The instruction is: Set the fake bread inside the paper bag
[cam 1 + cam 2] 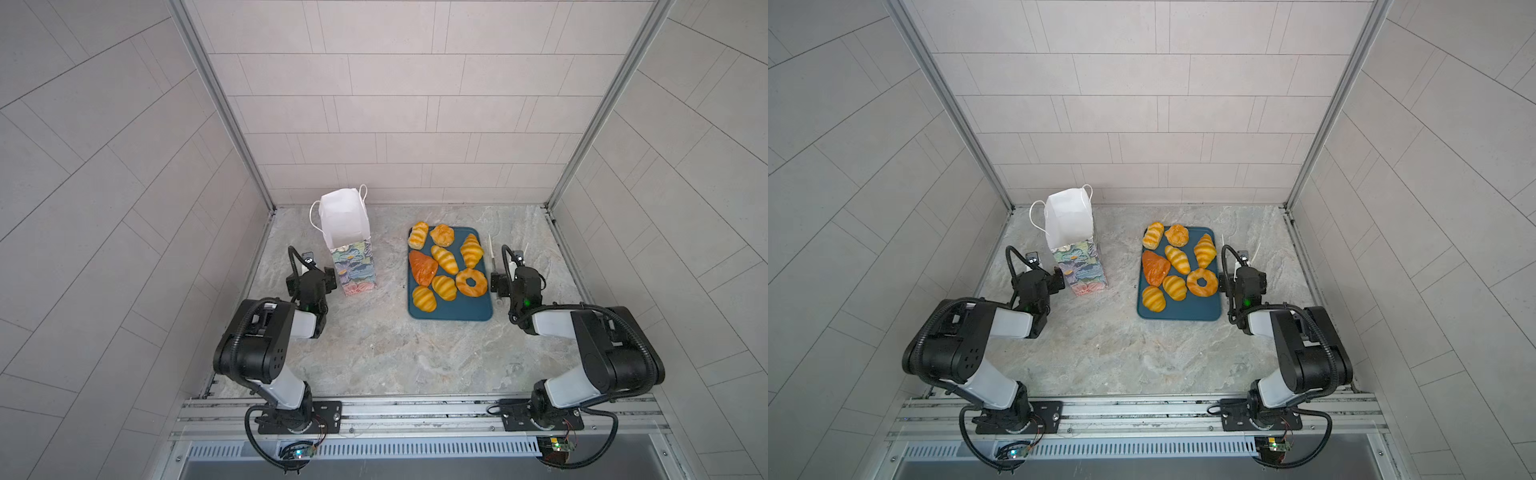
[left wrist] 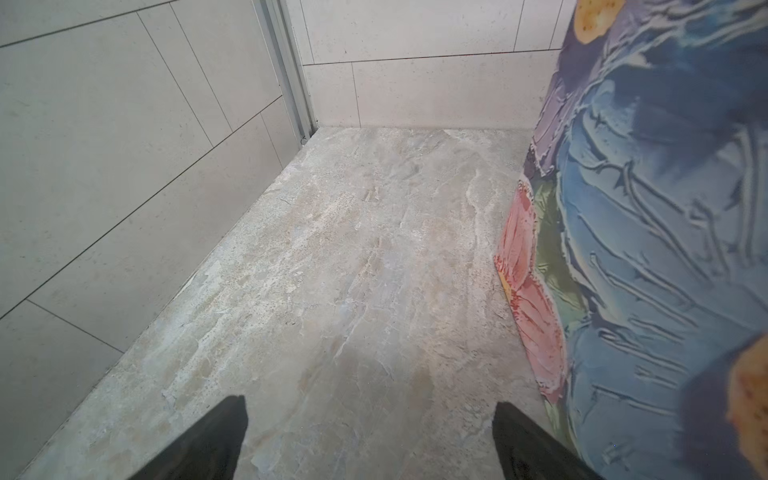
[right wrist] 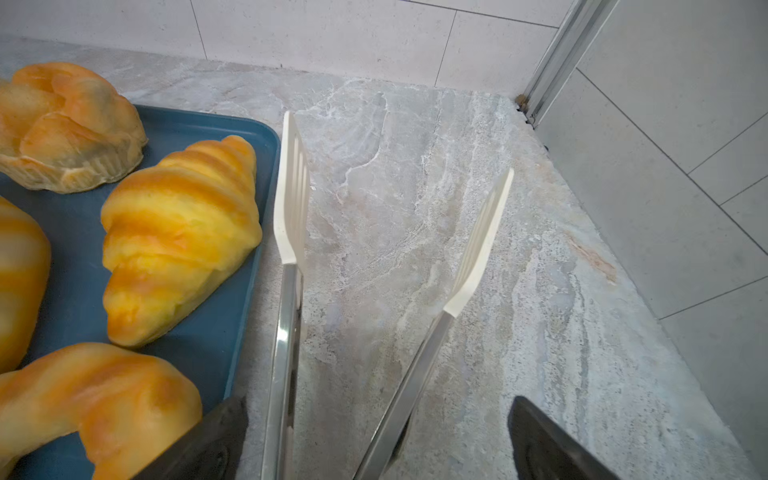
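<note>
Left gripper [image 2: 370, 419]: fingers spread wide, nothing between them but bare table [image 2: 332, 270]. It sits low, on the side of the paper bag [image 1: 355, 268] away from the tray [image 1: 457, 312], close to the bag's printed wall.

Paper bag: upright, well left of the tray, mouth open. No bread shows in the part of the white lining that can be seen.

Fake bread [image 1: 444, 258]: all eight pieces on the tray, packed toward its far end; the near strip is bare.

Tongs [image 3: 286, 332]: on the table just right of the tray, arms sprung apart, white tips pointing away from the robot.

Right gripper [image 3: 376, 415]: fingers fully apart, astride the tong arms, no grip showing.

Step, as I read it: the very start, nothing bagged. The next move likely calls for the right fingers to close on the tongs, then a swing left over the tray. The bag looks light and tippy, so the left gripper may need to steady it.

View notes: both top views give the bag's mouth and the full bread count. Only the right wrist view shows the tong arms between the fingers. The left wrist view adds just the bag's wall and the table.
</note>
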